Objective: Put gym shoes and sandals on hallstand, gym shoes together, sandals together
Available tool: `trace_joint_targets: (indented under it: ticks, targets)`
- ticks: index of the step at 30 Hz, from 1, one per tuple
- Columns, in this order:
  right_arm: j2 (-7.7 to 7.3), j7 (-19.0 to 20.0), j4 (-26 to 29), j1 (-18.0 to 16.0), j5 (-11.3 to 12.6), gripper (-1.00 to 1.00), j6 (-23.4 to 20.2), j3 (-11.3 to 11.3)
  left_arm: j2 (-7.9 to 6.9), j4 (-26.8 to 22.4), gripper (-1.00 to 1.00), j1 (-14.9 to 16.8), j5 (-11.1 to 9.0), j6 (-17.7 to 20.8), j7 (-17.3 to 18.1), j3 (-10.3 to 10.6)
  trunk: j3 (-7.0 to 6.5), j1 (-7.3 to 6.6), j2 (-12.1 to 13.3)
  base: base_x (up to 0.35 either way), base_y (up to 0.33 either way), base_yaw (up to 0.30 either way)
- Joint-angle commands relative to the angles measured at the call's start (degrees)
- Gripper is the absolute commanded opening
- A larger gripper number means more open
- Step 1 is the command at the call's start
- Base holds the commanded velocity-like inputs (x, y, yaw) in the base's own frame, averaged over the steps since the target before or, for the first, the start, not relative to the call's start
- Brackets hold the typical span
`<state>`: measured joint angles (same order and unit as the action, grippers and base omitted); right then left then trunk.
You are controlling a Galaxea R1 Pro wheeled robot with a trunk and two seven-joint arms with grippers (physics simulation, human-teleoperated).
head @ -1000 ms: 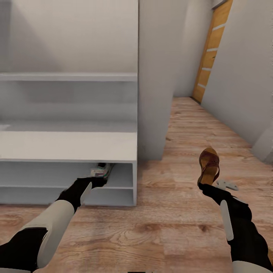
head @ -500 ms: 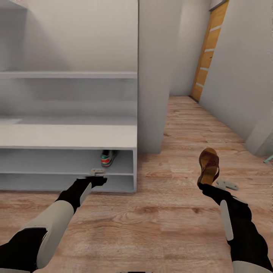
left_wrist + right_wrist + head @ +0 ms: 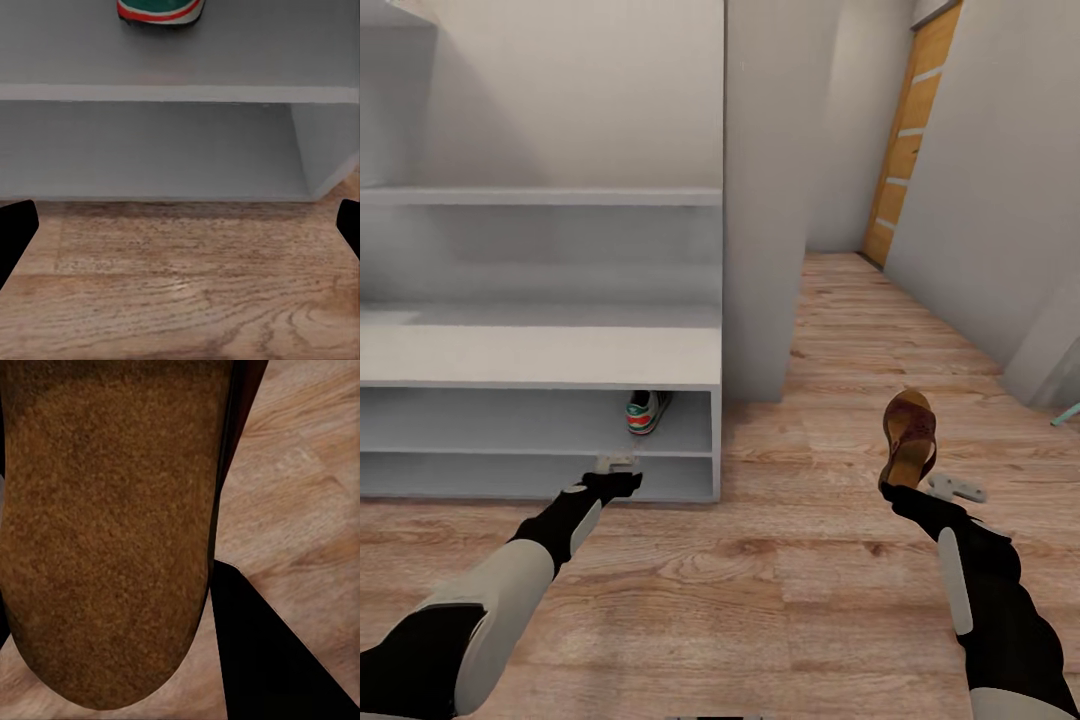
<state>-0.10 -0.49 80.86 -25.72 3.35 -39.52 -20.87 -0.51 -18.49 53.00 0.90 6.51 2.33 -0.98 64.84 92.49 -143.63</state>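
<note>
Head view: my right fingers (image 3: 905,487) are gripping one sandal (image 3: 911,432) upright, toe up. The hallstand (image 3: 540,357) is lying well leftward; left fingers (image 3: 615,464), open, are hovering before its shelved gym shoe (image 3: 644,411).

Hallstand (image 3: 540,355), pale grey, occupies the left half of the head frame: broad bench top, two long open shelves beneath, higher shelf on the back panel above. One gym shoe (image 3: 644,411) sits on the upper open shelf, near the right end wall, heel outward; its red-and-green heel also shows at the top edge of the left wrist frame (image 3: 160,10). Lower shelf looks bare. Corridor floor (image 3: 780,580), wood-grain plank, fills the lower frame and runs up the centre-right.
</note>
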Motion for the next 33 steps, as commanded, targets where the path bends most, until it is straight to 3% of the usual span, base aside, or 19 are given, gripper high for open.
trace_joint_targets:
  ticks: [1, 33]
  targets:
    - [0.01, -0.2, 0.0, 0.0, 0.6, -1.00, -0.3, 0.0, 0.05, 0.8, 1.00, 0.0, 0.0, -0.6, 0.2, -0.1, 0.05, -0.01, 0.0, -0.105, 0.111, 0.000]
    - [0.02, -0.2, -0.1, 0.0, 0.7, -1.00, -0.3, 0.0, 0.42, 2.1, 1.00, 0.0, 0.0, -0.9, 0.2, -0.1, 0.05, -0.01, 0.0, -0.200, 0.247, 0.000]
